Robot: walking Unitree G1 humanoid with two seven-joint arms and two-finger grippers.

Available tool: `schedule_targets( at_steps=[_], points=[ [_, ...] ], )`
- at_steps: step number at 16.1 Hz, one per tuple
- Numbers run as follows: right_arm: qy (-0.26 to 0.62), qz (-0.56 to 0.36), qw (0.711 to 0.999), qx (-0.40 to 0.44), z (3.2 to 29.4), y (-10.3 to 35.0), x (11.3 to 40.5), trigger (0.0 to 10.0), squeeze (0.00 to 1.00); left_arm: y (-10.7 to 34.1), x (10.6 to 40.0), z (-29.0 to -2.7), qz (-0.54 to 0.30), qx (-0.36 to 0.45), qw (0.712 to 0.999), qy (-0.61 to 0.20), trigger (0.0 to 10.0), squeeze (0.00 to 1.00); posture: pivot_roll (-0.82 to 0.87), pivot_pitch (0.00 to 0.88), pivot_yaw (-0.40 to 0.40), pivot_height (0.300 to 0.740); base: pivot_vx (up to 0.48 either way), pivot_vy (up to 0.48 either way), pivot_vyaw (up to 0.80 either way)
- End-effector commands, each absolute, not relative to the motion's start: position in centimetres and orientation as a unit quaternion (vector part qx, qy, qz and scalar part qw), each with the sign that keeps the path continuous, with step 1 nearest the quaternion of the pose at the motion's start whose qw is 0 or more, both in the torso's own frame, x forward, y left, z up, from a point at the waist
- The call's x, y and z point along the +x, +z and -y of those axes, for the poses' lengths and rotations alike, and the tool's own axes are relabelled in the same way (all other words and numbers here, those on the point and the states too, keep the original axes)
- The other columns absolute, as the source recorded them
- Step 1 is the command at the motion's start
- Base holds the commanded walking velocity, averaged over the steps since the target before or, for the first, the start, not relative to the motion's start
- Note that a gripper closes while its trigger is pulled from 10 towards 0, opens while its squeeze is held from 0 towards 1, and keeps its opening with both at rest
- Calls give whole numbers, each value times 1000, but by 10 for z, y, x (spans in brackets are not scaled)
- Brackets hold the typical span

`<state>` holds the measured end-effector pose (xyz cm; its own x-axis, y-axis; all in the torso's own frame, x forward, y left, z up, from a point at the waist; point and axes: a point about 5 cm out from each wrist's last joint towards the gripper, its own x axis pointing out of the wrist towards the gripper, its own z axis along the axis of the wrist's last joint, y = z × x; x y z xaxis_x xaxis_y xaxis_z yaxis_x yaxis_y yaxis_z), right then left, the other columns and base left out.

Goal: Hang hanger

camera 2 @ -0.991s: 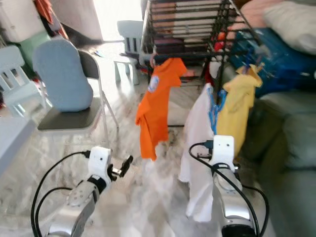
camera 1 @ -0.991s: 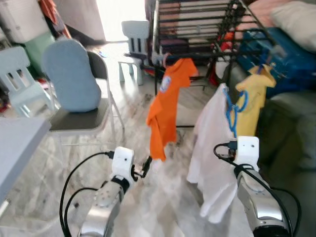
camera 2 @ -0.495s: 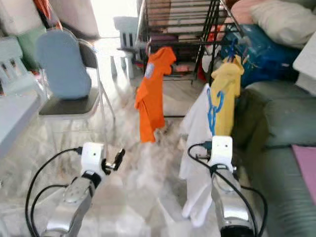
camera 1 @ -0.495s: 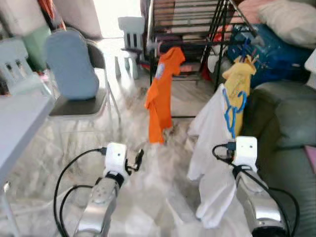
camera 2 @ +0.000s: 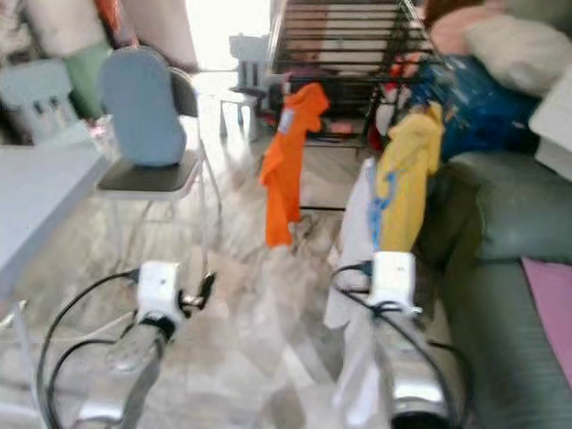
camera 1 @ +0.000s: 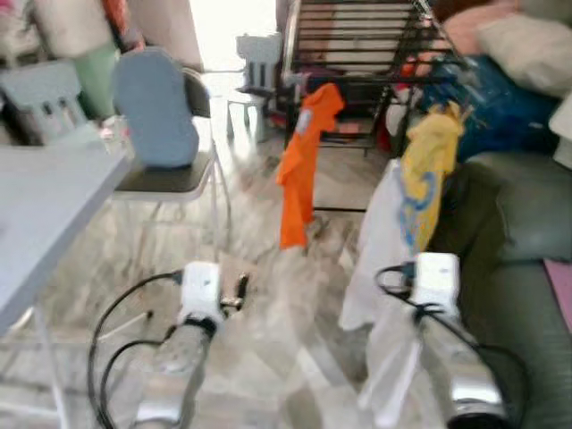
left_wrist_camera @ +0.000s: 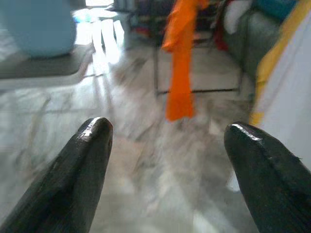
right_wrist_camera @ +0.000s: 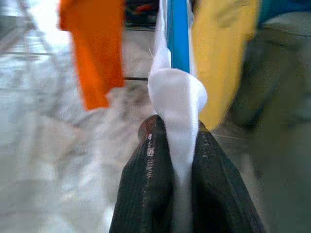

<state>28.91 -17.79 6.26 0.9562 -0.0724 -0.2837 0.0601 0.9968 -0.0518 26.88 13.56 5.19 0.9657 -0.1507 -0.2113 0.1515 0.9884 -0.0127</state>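
My right gripper (right_wrist_camera: 176,127) is shut on a fold of a white garment (camera 1: 375,259) that hangs on a blue hanger (right_wrist_camera: 179,34). It holds them low in front of me on the right, short of the black drying rack (camera 1: 357,36). An orange shirt (camera 1: 299,170) and a yellow shirt (camera 1: 429,161) hang from the rack's front bars. The white garment hangs down beyond my right gripper, whose own body hides its fingers in the eye views. My left gripper (left_wrist_camera: 169,130) is open with nothing in it, held low over the floor on the left (camera 1: 239,290).
A folding chair with a blue cushion (camera 1: 156,107) stands at the left, and a grey table (camera 1: 45,206) juts in at the near left. A green sofa (camera 1: 518,223) runs along the right. A small pale blue chair (camera 1: 259,63) stands to the left of the rack. The floor is pale marble.
The whole picture has shifted and blurred, so the camera has moved; the table now shows more at the left. Both arms keep their pose and the right grip holds.
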Motion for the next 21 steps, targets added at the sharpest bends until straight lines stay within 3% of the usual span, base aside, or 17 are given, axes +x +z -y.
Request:
schedule_targets(
  at_steps=[1,21],
  points=[
    [-20,-106,994,-27,174,78,298,10000,0,55,271,-136,-98,3,993,-72,10000,0,-160,0,33,740,0,0,800],
    [22,-99,994,-32,164,79,302,10000,0,52,272,-128,-101,-18,989,-110,10000,0,-166,0,26,740,0,0,800]
  ],
)
